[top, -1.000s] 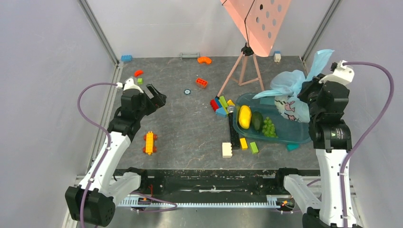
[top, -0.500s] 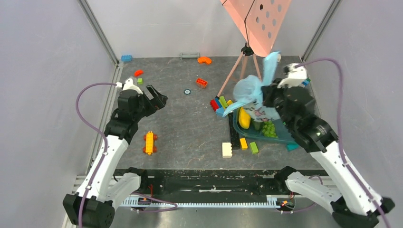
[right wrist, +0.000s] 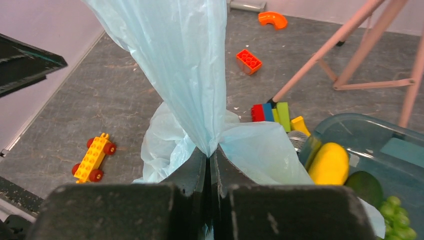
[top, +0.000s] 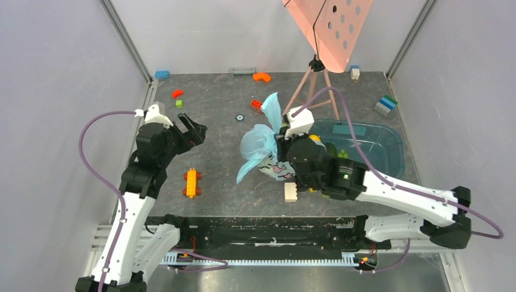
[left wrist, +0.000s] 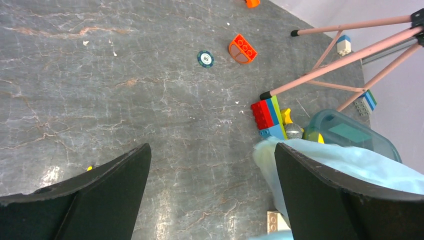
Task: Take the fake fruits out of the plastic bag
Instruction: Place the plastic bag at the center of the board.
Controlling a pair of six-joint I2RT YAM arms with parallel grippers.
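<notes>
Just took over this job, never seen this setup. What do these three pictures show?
Two robot arms work over a grey table. The overhead picture looks down from behind them; the other two come from a camera on each wrist. The right end effector is shut on a light blue plastic bag beside a teal tub. A lemon, a dark green fruit and grapes lie in the tub. The left end effector is open. Toy bricks and a toy car lie around.

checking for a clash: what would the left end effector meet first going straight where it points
Likely bare table top, short of the poker chip; depth is unclear. The open left end effector holds nothing, and the plastic bag lies off to its right.
</notes>
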